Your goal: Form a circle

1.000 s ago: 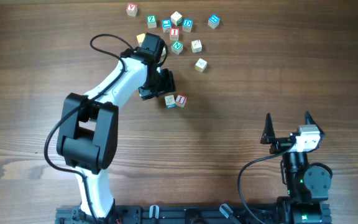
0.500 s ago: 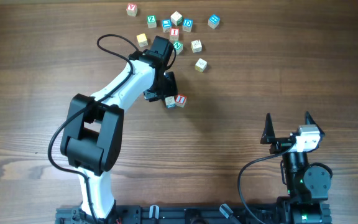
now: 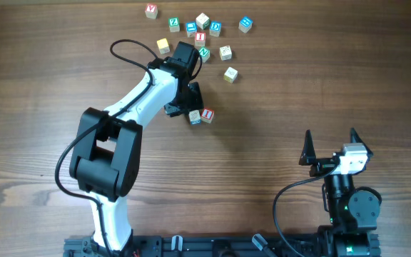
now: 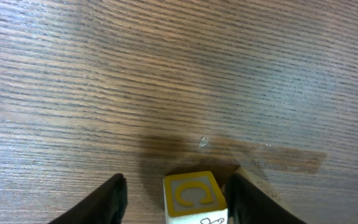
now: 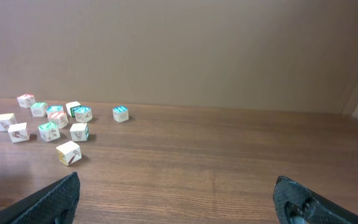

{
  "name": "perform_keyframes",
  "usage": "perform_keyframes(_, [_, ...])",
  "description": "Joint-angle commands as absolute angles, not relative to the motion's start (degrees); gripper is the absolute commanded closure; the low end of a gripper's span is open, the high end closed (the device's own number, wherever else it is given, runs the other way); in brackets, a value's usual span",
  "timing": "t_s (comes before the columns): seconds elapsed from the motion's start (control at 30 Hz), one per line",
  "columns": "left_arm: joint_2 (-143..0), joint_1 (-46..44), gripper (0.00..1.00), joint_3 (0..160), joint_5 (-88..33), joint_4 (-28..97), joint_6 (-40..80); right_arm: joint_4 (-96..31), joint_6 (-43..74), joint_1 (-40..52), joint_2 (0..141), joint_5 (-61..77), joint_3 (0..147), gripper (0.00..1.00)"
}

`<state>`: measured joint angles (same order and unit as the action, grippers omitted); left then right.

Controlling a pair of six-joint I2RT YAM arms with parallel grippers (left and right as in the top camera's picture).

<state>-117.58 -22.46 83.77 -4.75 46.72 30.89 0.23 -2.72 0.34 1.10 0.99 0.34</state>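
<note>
My left gripper (image 3: 189,106) (image 4: 178,180) reaches over the table's middle, just left of a cream cube (image 3: 195,116) and a red-faced "I" cube (image 3: 207,114). In the left wrist view a white cube with a yellow "C" (image 4: 194,198) stands between its jaws. The cube lies against the right finger (image 4: 244,199), with a gap to the left finger (image 4: 112,200). A cream cube (image 4: 258,182) peeks out behind the right finger. No circle of cubes shows in any view. My right gripper (image 3: 330,135) (image 5: 176,182) hangs wide open at the front right, holding nothing.
Several loose letter cubes (image 3: 203,52) (image 5: 68,152) with green, blue and red faces are scattered at the table's far edge. One cream cube (image 3: 163,46) sits beside the left arm's wrist. The left arm's black cable (image 3: 128,44) loops over the table.
A second ago the left arm shifted a little to the right toward the two cubes, uncovering the cream cube by its wrist. It has held still since. The right arm has not moved.
</note>
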Motion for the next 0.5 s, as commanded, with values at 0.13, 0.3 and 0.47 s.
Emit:
perform_keyframes(0.13, [-118.24, -22.5, 0.5, 83.13, -3.57, 46.85, 32.01, 0.38, -3.01, 0.58, 0.8, 0.03, 0.3, 0.0])
perform_keyframes(0.3, [-118.24, -22.5, 0.5, 83.13, -3.55, 46.5, 32.25, 0.38, -3.01, 0.58, 0.8, 0.03, 0.3, 0.0])
perform_keyframes(0.47, [-118.24, -22.68, 0.36, 83.13, -3.6, 45.78, 31.99, 0.38, -3.01, 0.58, 0.8, 0.03, 0.3, 0.0])
